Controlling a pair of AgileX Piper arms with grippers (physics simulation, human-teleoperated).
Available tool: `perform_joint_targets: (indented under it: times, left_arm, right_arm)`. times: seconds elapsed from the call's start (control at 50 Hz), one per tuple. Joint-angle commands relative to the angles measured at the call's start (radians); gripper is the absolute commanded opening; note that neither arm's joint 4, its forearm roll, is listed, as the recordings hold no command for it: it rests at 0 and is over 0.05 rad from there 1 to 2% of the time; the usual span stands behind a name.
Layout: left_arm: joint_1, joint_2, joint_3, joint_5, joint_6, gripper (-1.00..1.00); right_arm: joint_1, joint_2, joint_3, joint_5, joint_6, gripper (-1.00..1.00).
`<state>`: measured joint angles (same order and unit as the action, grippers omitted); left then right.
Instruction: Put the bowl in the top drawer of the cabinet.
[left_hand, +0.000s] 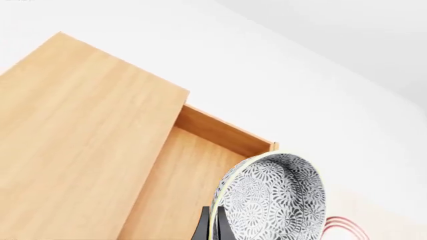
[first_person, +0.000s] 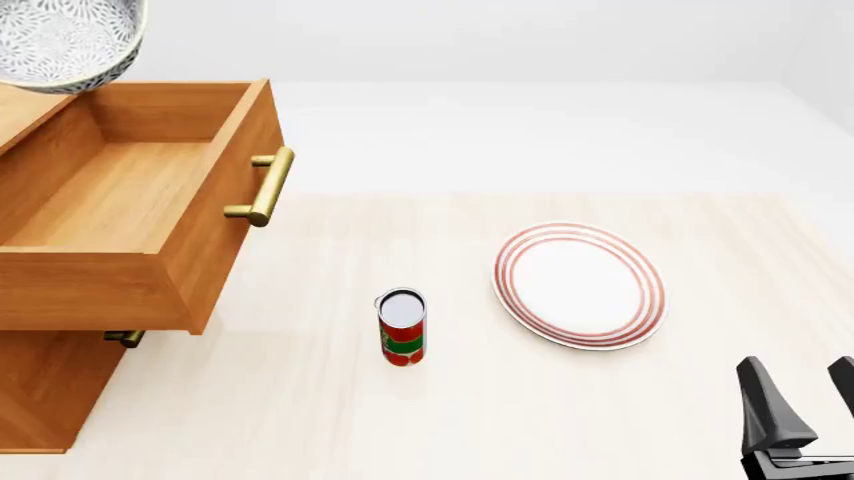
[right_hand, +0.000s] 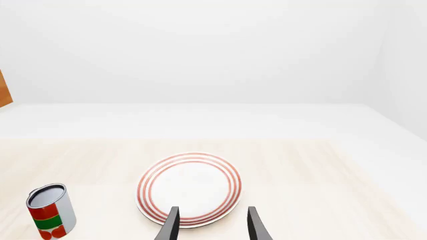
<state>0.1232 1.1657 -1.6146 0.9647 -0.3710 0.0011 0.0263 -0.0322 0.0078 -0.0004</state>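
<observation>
The bowl (first_person: 64, 38), white with a dense blue-grey pattern, hangs in the air at the far left, above the back of the open top drawer (first_person: 120, 200). In the left wrist view my left gripper (left_hand: 215, 225) is shut on the rim of the bowl (left_hand: 277, 197), which is tilted on edge over the drawer's wooden floor (left_hand: 180, 185). The cabinet (first_person: 40, 400) stands at the left; its flat top (left_hand: 73, 135) fills much of the wrist view. My right gripper (first_person: 805, 392) is open and holds nothing, low at the near right.
A white plate with red rings (first_person: 578, 285) lies right of centre, just ahead of the right gripper (right_hand: 212, 227). A red and green can (first_person: 402, 327) stands upright in front of the drawer. A brass handle (first_person: 267, 185) juts from the drawer's front panel, and the lower drawer's handle (first_person: 124, 338) shows below.
</observation>
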Motion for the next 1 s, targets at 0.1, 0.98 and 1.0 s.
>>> perform_joint_targets:
  times: [0.1, 0.98, 1.0]
  left_arm:
    - [0.009, -0.003, -0.005, 0.017, 0.018, -1.00]
    - [0.003, 0.013, 0.125, -0.051, 0.030, -1.00]
    - [0.004, 0.014, 0.127, -0.052, 0.029, -1.00]
  right_arm:
    - [0.000, 0.000, 0.000, 0.000, 0.000, 1.00]
    - [0.000, 0.000, 0.000, 0.000, 0.000, 1.00]
    - [0.000, 0.000, 0.000, 0.000, 0.000, 1.00]
